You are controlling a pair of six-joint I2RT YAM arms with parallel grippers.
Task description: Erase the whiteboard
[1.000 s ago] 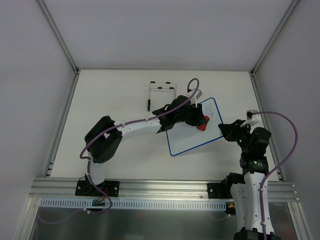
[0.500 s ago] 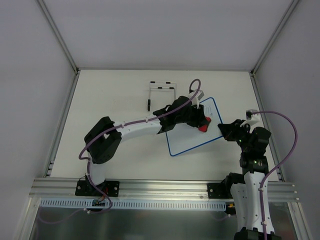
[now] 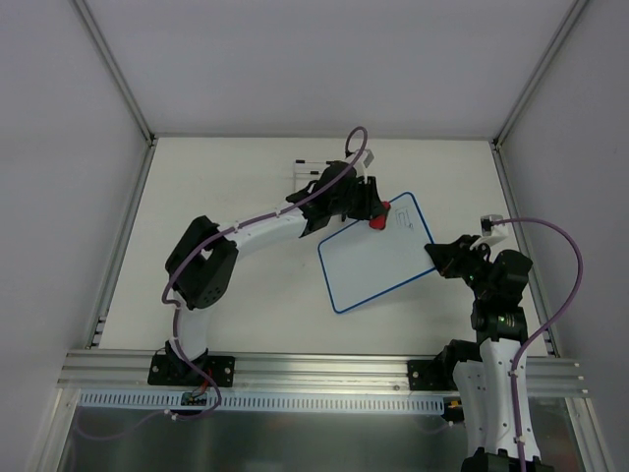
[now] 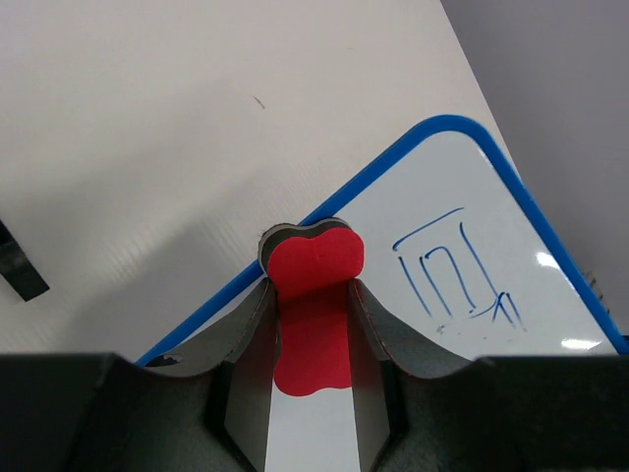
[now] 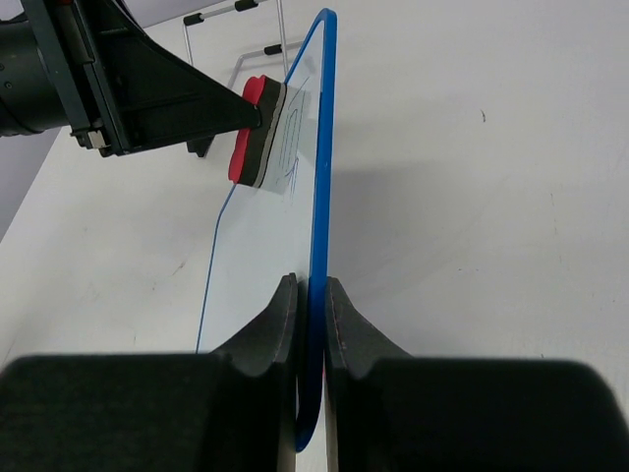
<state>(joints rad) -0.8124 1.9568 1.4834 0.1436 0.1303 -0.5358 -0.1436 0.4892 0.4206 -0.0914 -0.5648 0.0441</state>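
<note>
Whiteboard (image 3: 378, 258) cleaning is, by my reading, barely begun or only part done. A blue line sketch (image 4: 454, 275) stands unwiped near the board's far corner, and the red eraser (image 4: 313, 258) sits just beside it without covering it. The rest of the white face that shows looks bare, though the overhead view is too coarse to rule out faint marks. What is left is to bring the eraser sideways across that sketch.

The board is held over the right half of the table (image 3: 226, 197), roughly midway between the far and near edges. It is turned at an angle to them. Its long axis runs from the near left up toward the far right, so one rounded corner points at the table's far right corner. It is lifted off the table.

The left gripper (image 4: 313, 295) has its jaws clamped on the eraser's narrow waist. The eraser overhangs the blue frame on the board's far long edge.

The right gripper (image 5: 310, 287) has its jaws closed on the board's short edge nearest the table's right edge, one on each face. From that wrist the board appears edge-on.

A silver-grey wire stand (image 5: 224, 10) is beyond the board, toward the far edge.
</note>
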